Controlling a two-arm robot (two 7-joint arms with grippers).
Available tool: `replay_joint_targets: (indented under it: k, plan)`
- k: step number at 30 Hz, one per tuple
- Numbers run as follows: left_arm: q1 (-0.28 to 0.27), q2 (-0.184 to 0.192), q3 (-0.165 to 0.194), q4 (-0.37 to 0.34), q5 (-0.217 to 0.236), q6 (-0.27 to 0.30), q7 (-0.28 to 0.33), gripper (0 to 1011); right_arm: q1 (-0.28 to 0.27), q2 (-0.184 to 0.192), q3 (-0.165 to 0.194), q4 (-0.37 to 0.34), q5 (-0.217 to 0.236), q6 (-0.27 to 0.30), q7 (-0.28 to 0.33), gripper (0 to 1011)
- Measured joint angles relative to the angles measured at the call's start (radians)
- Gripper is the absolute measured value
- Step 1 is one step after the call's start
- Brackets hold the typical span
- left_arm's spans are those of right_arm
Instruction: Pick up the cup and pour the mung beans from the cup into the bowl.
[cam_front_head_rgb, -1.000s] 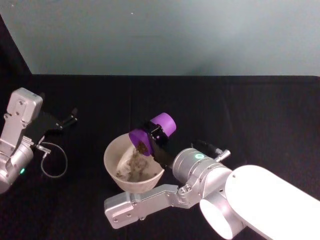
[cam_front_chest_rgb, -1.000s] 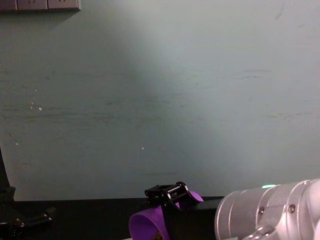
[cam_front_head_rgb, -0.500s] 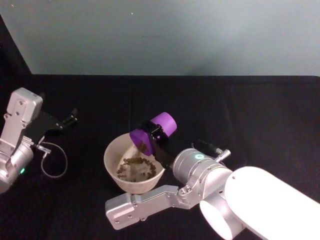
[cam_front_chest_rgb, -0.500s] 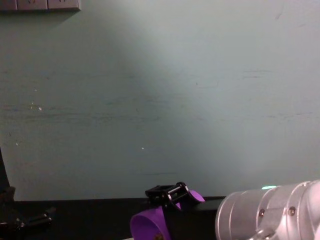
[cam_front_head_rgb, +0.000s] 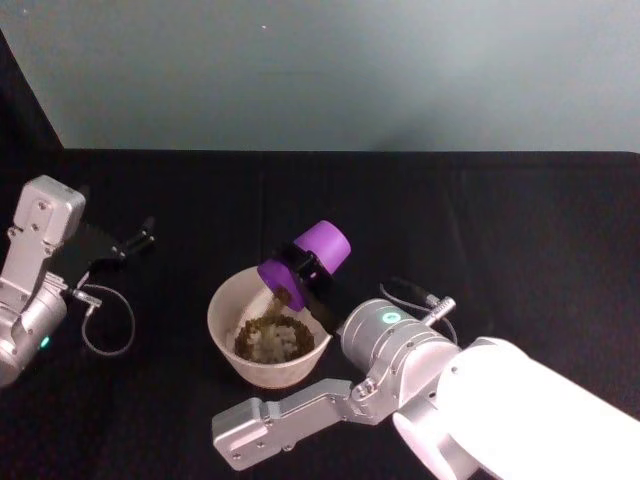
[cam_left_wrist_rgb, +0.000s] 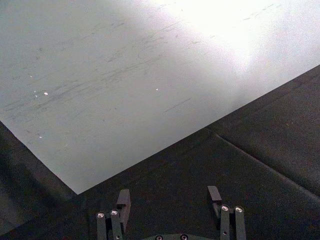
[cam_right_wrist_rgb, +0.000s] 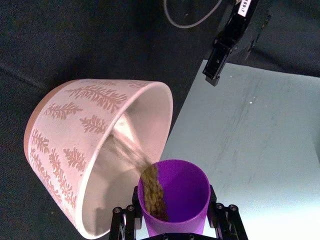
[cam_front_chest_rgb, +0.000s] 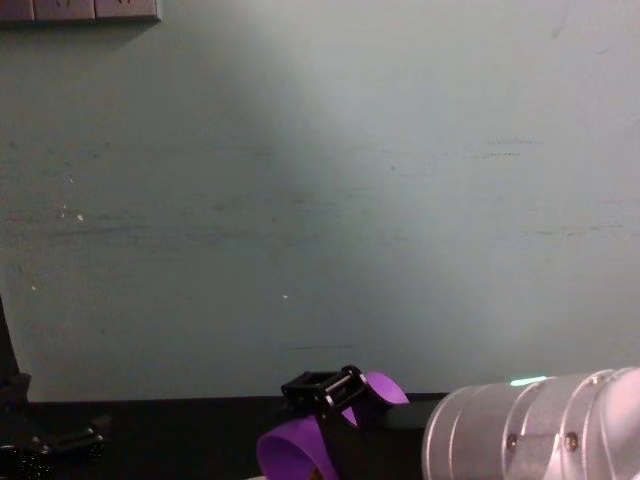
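At mid-frame in the head view, the small bright purple plastic cup is pinched by the right jaws, its long axis tilted to the lower left, rim over the right edge of the pale pink leaf-patterned bowl; the left jaws are spread, parked far left

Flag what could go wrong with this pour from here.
1. The cup pours close to the rim of the bowl, not over its middle, so the beans streaming out could bounce over the edge.
2. The right hand pinches the smooth, tapered cup while it is tilted, so it may slip.
The left hand is parked far left.
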Motion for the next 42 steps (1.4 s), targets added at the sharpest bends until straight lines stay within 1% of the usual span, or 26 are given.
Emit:
replay_joint_targets:
  k: [4, 7, 23, 26, 30, 32, 33, 34, 35, 36, 37, 39, 42]
  plan:
    - [0.000, 0.000, 0.000, 0.000, 0.000, 0.000, 0.000, 1000, 0.004, 0.000, -0.010, 0.001, -0.032, -0.002, 0.008, 723]
    - [0.000, 0.000, 0.000, 0.000, 0.000, 0.000, 0.000, 1000, 0.005, -0.001, -0.012, 0.001, -0.042, -0.003, 0.011, 723]
    - [0.000, 0.000, 0.000, 0.000, 0.000, 0.000, 0.000, 1000, -0.002, -0.007, -0.011, -0.003, -0.060, -0.006, 0.013, 723]
    - [0.000, 0.000, 0.000, 0.000, 0.000, 0.000, 0.000, 1000, -0.002, -0.007, -0.014, -0.003, -0.071, -0.005, 0.012, 723]
    - [0.000, 0.000, 0.000, 0.000, 0.000, 0.000, 0.000, 1000, 0.001, -0.005, -0.025, -0.004, -0.095, -0.005, 0.011, 723]
    - [0.000, 0.000, 0.000, 0.000, 0.000, 0.000, 0.000, 1000, 0.005, -0.002, -0.037, -0.006, -0.118, -0.006, 0.012, 723]
    - [0.000, 0.000, 0.000, 0.000, 0.000, 0.000, 0.000, 1000, 0.010, 0.001, -0.049, -0.007, -0.141, -0.010, 0.012, 723]
    - [0.000, 0.000, 0.000, 0.000, 0.000, 0.000, 0.000, 1000, 0.014, 0.003, -0.056, -0.008, -0.154, -0.011, 0.012, 723]
    - [0.000, 0.000, 0.000, 0.000, 0.000, 0.000, 0.000, 1000, 0.019, 0.006, -0.071, -0.009, -0.182, -0.015, 0.012, 723]
    - [0.000, 0.000, 0.000, 0.000, 0.000, 0.000, 0.000, 1000, 0.019, 0.006, -0.071, -0.009, -0.182, -0.015, 0.012, 723]
    - [0.000, 0.000, 0.000, 0.000, 0.000, 0.000, 0.000, 1000, 0.025, 0.008, -0.083, -0.010, -0.205, -0.019, 0.012, 723]
    - [0.000, 0.000, 0.000, 0.000, 0.000, 0.000, 0.000, 1000, 0.031, 0.009, -0.098, -0.012, -0.236, -0.024, 0.014, 723]
    - [0.000, 0.000, 0.000, 0.000, 0.000, 0.000, 0.000, 1000, 0.035, 0.009, -0.108, -0.013, -0.262, -0.028, 0.020, 723]
